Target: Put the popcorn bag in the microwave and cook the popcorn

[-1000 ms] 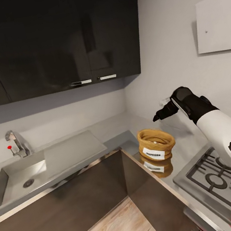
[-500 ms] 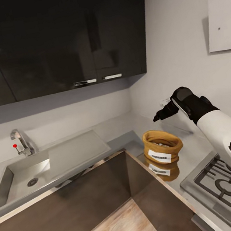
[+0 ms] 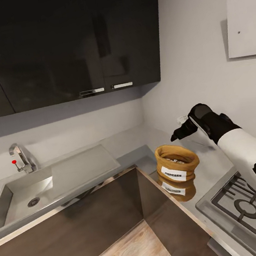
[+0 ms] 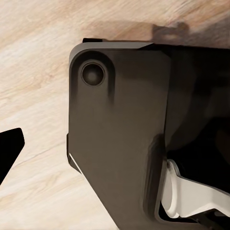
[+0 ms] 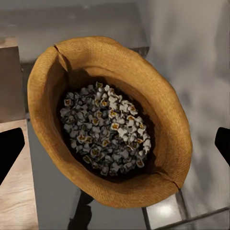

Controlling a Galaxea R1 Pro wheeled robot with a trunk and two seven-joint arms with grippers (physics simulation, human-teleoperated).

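The popcorn bag (image 3: 177,163), a tan sack with a white label, stands upright on the glossy grey countertop (image 3: 211,168) near the inner corner. My right gripper (image 3: 177,133) hovers just above and behind its rolled rim, apart from it. In the right wrist view the bag (image 5: 165,112) is seen from above, with pale kernels inside. The right gripper (image 5: 116,146) is open, its black fingertips (image 5: 9,152) at the picture's two edges, wider than the bag. One left fingertip (image 4: 8,149) hangs over the wood floor beside my dark base. The microwave is out of view.
A gas hob (image 3: 248,208) lies right of the bag, close under my right forearm. A steel sink (image 3: 29,193) with a tap (image 3: 21,158) sits at the left. Dark wall cabinets (image 3: 69,46) hang overhead. The side wall (image 3: 201,71) stands just behind the gripper.
The head view has shifted a little. My right gripper has sunk slightly, closer to the bag's rim. The bag has stayed in place.
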